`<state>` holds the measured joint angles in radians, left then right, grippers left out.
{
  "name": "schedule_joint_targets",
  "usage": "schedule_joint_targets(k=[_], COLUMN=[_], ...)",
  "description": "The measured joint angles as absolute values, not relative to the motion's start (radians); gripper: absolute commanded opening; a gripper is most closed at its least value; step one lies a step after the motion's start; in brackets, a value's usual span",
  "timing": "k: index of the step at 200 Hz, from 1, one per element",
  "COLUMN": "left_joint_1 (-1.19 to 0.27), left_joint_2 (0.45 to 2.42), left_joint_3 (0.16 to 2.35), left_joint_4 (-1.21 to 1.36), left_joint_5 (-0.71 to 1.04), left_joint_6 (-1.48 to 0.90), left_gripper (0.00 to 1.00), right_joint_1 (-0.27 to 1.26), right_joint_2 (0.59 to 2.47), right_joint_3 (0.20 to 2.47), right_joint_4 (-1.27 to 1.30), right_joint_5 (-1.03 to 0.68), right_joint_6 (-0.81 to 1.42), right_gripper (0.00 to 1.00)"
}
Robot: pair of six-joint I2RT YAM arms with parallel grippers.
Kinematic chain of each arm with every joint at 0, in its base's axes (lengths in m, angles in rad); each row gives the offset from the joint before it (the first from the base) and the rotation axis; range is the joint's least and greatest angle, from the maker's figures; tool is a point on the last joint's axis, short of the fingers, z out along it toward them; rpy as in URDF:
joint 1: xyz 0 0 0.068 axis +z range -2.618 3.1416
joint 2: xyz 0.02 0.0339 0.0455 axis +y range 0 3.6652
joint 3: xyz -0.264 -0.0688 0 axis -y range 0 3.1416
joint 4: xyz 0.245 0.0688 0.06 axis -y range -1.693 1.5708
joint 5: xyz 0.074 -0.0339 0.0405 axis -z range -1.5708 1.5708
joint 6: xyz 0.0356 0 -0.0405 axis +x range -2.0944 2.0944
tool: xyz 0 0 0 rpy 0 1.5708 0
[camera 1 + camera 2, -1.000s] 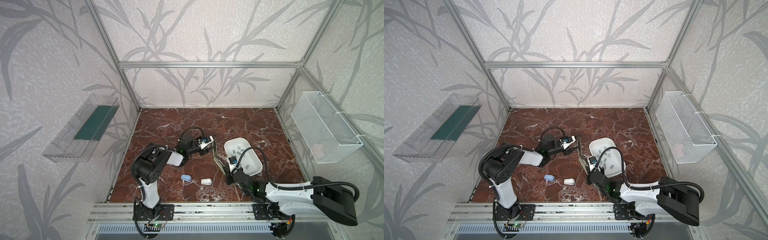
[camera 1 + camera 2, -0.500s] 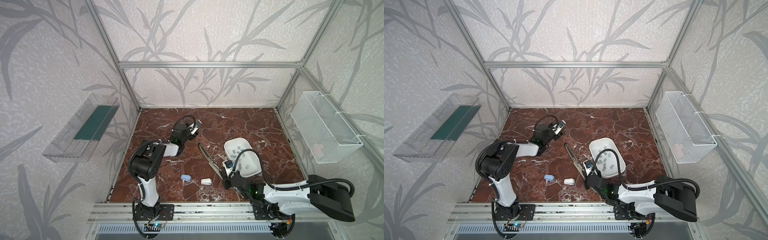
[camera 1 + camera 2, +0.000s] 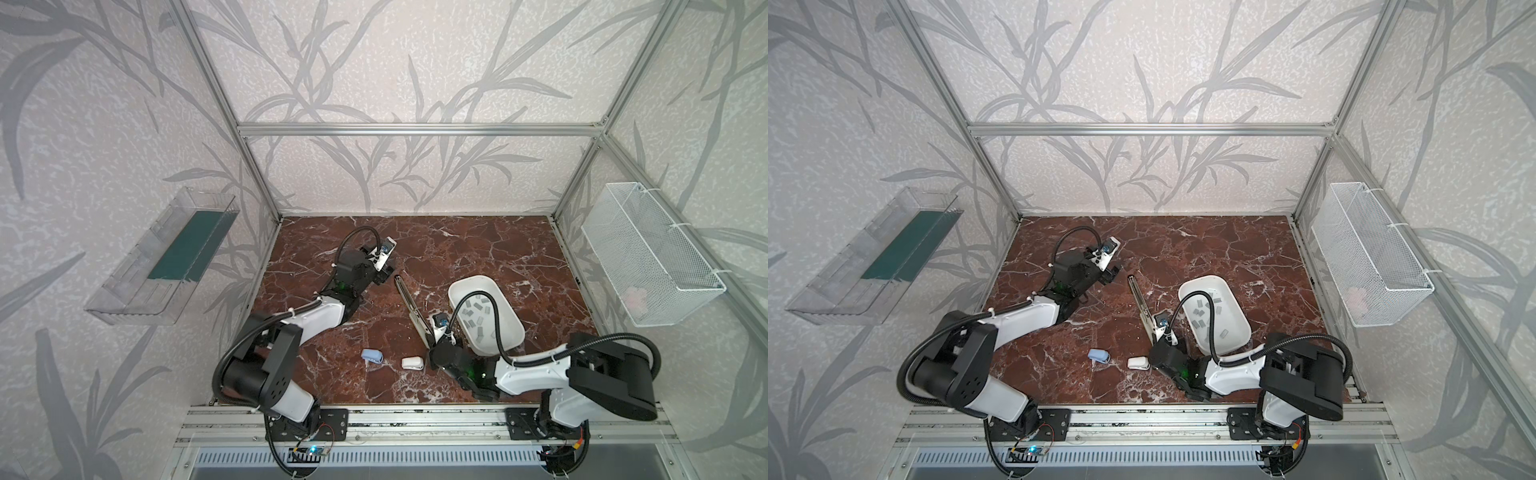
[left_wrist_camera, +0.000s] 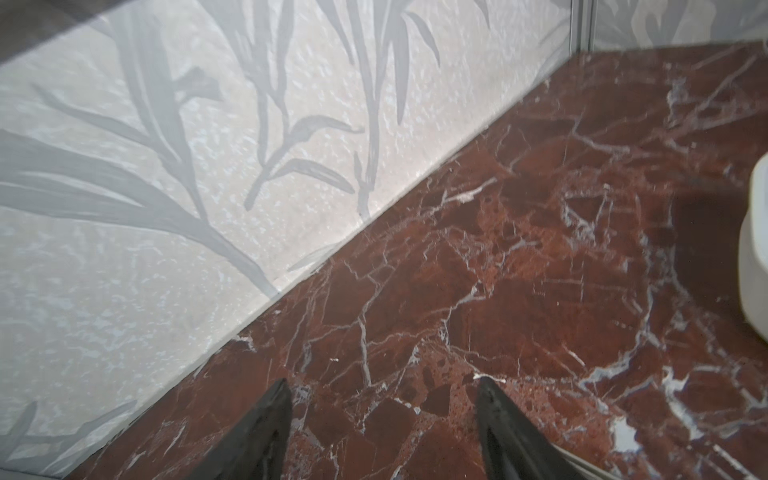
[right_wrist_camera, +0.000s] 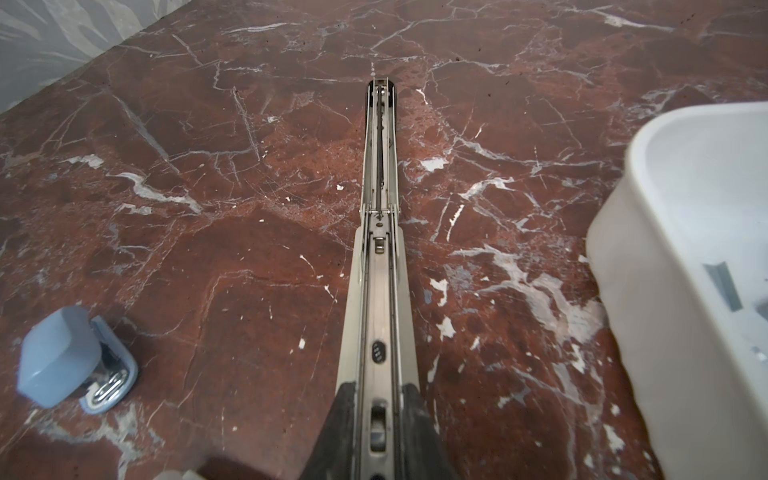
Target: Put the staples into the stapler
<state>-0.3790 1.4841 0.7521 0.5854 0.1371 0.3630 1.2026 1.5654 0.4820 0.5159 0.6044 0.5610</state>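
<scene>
A: Colour of the tabletop [image 3: 457,249]?
B: Red-brown marble, veined in white. Walls [image 3: 415,62] pale grey, patterned with darker grey leaves.
A: And the tub [image 3: 513,328]?
B: Plain white, with dull grey staples [image 3: 477,307] inside. Silver-grey metal for the opened stapler [image 5: 376,291].
A: Towards the front?
B: Blue mini stapler [image 3: 371,355], pale; white mini stapler [image 3: 412,363] beside.
A: On the sides?
B: White wire basket [image 3: 648,257]; clear wall tray [image 3: 124,291] with dark green liner [image 3: 183,253].
</scene>
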Motion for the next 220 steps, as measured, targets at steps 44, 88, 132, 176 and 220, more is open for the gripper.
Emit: schedule_joint_targets(k=[44,88,132,176,220], left_joint_1=[-0.379,-0.378,-0.381,-0.377,-0.377], left_joint_2=[1.328,1.23,1.11,0.984,0.849], left_joint_3=[0.75,0.688,0.661,0.632,0.557], left_joint_4=[0.377,0.199,0.056,0.015,-0.019], left_joint_5=[0.025,0.004,-0.099,-0.179,-0.199], left_joint_6=[0.05,-0.162,-0.419,-0.559,-0.549], left_gripper=[0.99,0.99,0.99,0.98,0.99], right_joint_1=[1.142,1.099,1.048,1.033,1.029], right_joint_2=[1.741,1.796,1.8,1.777,1.674], right_joint_3=[0.617,0.673,0.672,0.63,0.589], right_joint_4=[0.538,0.521,0.514,0.554,0.538], right_joint_5=[0.558,0.56,0.561,0.529,0.455], right_joint_6=[0.545,0.515,0.502,0.435,0.336], right_gripper=[0.0,0.0,0.0,0.12,0.45])
